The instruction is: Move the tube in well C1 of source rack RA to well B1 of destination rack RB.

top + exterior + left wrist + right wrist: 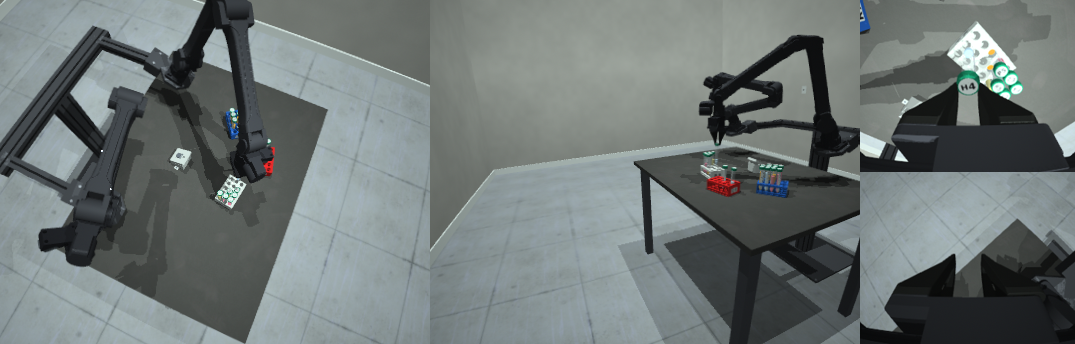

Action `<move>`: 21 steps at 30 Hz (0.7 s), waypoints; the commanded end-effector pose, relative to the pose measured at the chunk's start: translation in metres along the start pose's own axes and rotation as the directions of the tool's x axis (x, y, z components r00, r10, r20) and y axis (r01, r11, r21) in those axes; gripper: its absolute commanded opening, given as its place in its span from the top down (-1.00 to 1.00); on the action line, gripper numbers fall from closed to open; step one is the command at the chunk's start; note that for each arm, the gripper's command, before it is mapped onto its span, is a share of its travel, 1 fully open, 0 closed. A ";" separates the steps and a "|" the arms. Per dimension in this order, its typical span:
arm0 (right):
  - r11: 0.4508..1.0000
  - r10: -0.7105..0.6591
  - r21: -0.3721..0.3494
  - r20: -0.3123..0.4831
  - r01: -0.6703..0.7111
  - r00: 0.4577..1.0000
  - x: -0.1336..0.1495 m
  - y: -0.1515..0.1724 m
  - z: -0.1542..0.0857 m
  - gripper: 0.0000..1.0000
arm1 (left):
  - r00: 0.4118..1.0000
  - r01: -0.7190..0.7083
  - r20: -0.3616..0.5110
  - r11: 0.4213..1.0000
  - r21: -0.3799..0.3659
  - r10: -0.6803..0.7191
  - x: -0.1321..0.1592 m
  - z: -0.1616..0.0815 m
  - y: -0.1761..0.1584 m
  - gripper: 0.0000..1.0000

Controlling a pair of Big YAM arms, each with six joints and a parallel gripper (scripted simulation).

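On a dark table (200,260) (750,220), the left gripper (717,142) (967,87) is pointing down, its fingers clamping on a tube just below its green cap (717,144) (967,83), which is reading H4. This tube, the one being handled, is hanging roughly upright over the white rack (231,187) (711,171) (975,32); whether its tip is entering a well cannot be told.

Several green-capped tubes are standing grouped toward one end of that rack, while wells at the other end are showing open.

In the exterior view, the white rack is sitting at the far left of the group. A red rack (270,165) (723,186) is standing nearer, with green-capped tubes showing above and behind it, and a blue rack (233,131) (774,190) is sitting to the right, holding a cluster of green-capped tubes. A small pale box (180,158) (753,164) is resting farther back, between the white and blue racks from left to right, well apart from the arms' fingers; its lamp is too small to read.

The right gripper (968,259) is holding nothing, its fingers standing partly apart, well away from the racks.
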State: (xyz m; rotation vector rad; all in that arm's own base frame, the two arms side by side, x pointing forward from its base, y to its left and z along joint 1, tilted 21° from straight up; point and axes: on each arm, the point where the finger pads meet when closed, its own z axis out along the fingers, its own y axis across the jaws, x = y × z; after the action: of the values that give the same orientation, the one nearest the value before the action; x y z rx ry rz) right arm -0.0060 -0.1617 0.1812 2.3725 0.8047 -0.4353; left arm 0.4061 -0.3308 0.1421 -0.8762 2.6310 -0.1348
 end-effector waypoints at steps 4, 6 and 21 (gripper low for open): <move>1.000 0.009 -0.029 0.016 -0.008 1.000 -0.008 0.009 -0.011 0.40 | 1.000 0.007 -0.004 1.000 -0.023 -0.007 -0.002 0.017 0.006 1.00; 1.000 0.009 -0.029 0.016 -0.008 1.000 -0.008 0.009 -0.011 0.40 | 1.000 0.007 -0.004 1.000 -0.022 -0.007 -0.002 0.017 0.006 1.00; 1.000 0.009 -0.029 0.016 -0.008 1.000 -0.008 0.009 -0.011 0.40 | 1.000 0.001 -0.004 1.000 -0.022 -0.001 -0.001 0.022 0.007 1.00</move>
State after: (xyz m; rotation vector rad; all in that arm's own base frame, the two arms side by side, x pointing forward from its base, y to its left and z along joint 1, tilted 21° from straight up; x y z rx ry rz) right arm -0.0060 -0.1617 0.1812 2.3725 0.8047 -0.4353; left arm 0.4047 -0.3294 0.1364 -0.8763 2.6303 -0.1362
